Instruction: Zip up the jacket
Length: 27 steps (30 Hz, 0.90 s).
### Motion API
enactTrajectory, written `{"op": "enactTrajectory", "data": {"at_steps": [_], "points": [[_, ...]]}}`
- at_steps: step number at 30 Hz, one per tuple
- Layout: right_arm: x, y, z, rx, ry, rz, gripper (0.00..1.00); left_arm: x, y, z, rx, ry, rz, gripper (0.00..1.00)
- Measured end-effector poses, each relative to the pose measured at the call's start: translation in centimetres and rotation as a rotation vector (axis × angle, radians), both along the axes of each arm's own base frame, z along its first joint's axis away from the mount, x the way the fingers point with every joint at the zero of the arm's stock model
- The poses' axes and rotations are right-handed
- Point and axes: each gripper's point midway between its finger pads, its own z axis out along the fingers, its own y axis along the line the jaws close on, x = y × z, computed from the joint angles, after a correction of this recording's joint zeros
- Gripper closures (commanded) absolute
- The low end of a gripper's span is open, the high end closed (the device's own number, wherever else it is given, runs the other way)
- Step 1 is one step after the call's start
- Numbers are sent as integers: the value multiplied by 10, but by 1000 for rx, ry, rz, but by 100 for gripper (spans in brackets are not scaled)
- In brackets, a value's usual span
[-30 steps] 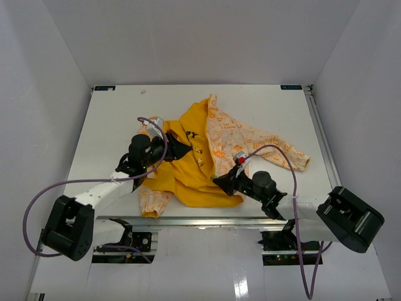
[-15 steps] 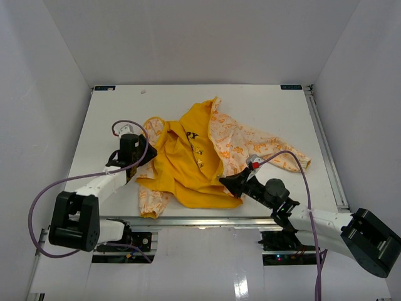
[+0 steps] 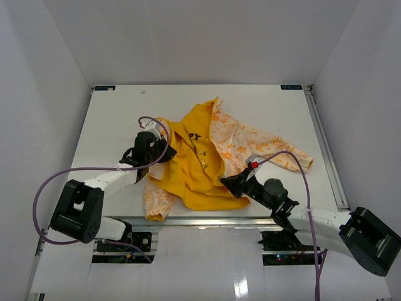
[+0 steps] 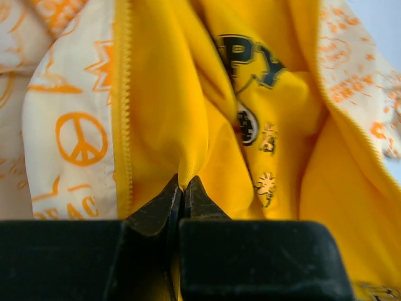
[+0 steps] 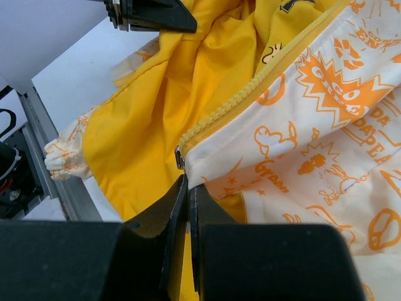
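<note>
**Left jaws.** Clenched on a raised fold of yellow lining (image 4: 163, 106). I see the fabric pinched between the tips, just beside the zipper tape (image 4: 125, 94) that edges the cream panel.

**Right jaws.** Clamped on the bottom corner of the other front panel. I log the grip directly under the metal end stop (image 5: 179, 157), where the zipper teeth (image 5: 250, 84) finish. Both halves of the zipper are apart.

**Jacket** (image 3: 200, 163). It lies open on the middle of the bench (image 3: 113, 119) with the lining facing up.
- Cream outer with orange print, including a peace sign (image 4: 81, 138) in the left wrist view and a sunburst (image 5: 326, 81) in the right wrist view.
- Dark lettering (image 4: 250, 56) and small cartoon figures are printed on the yellow inside.
- One sleeve (image 3: 282, 153) stretches toward the right side of the bench.
- The other sleeve runs toward the near edge, and its gathered cuff (image 3: 155, 207) is close to the rail.

**Left arm** (image 3: 119, 179). It reaches in from the near left and meets the garment at its left front.

**Right arm** (image 3: 301, 216). It reaches in from the near right and meets the lower hem.

**Purple cables** (image 3: 44, 194). One loops off each arm.
</note>
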Motion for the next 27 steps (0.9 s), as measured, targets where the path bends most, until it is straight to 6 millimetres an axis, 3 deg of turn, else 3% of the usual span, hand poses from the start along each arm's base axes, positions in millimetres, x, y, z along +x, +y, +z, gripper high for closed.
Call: {"op": "enactTrajectory", "data": {"at_steps": [5, 10, 15, 19, 23, 27], "points": [[1, -1, -4, -9, 12, -11, 92, -4, -35, 18, 8, -63, -111, 87], [2, -1, -8, -19, 21, -13, 92, -11, -58, 2, 22, -53, -203, 59], [2, -1, -12, -28, 30, -13, 92, -18, -67, -5, 18, -35, -253, 43], [2, -1, -12, -29, 30, -15, 92, -14, -49, 4, 73, -38, -156, 40], [2, -1, -11, -27, 29, -16, 92, -6, -15, 14, 128, -20, 12, 40], [2, -1, -10, -25, 27, -16, 92, -15, 21, 11, 113, 11, 147, 41]]}}
